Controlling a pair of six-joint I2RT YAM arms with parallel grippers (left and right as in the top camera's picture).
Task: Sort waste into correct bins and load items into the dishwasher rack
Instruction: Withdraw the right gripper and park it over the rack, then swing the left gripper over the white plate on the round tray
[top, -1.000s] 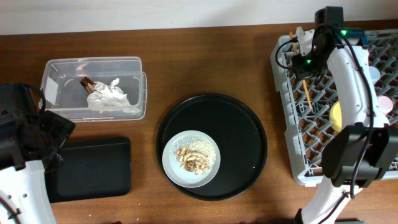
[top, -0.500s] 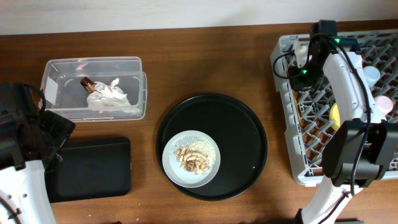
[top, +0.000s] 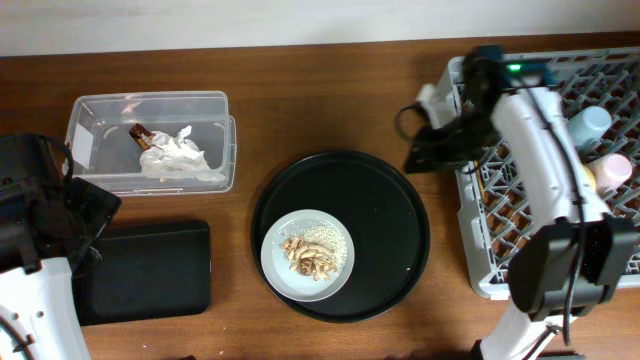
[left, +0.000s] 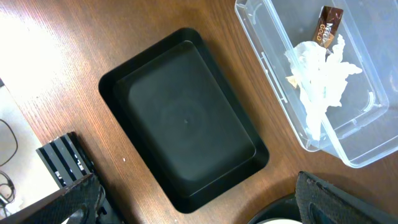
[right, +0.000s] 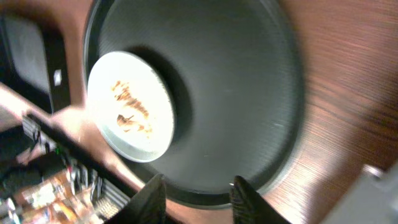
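The pale plate (top: 307, 256) holding beige food scraps (top: 308, 257) sits on the round black tray (top: 395, 215). White crumpled paper (top: 178, 156) and a brown wrapper (top: 146, 135) lie in the clear tub (top: 150, 105). The shallow black tray (top: 145, 270) holds nothing. In the grey rack (top: 490, 255) stand a blue cup (top: 590, 122) and a pink cup (top: 612, 168). The chopsticks are hidden. My right gripper (top: 415, 158) (right: 199, 199) hangs open over the round tray's far right edge, with nothing between its fingers. My left gripper (left: 199, 208) is wide open above the table beside the shallow black tray (left: 186, 124).
My right arm (top: 540, 130) stretches across the rack's left side. My left arm (top: 45, 215) covers the table's left edge, between the clear tub (left: 348, 93) and the shallow tray. A back wall runs along the table's far edge.
My right arm swung left from the rack's back left corner to the gap by the round tray, and its jaws opened. The left arm has not moved.
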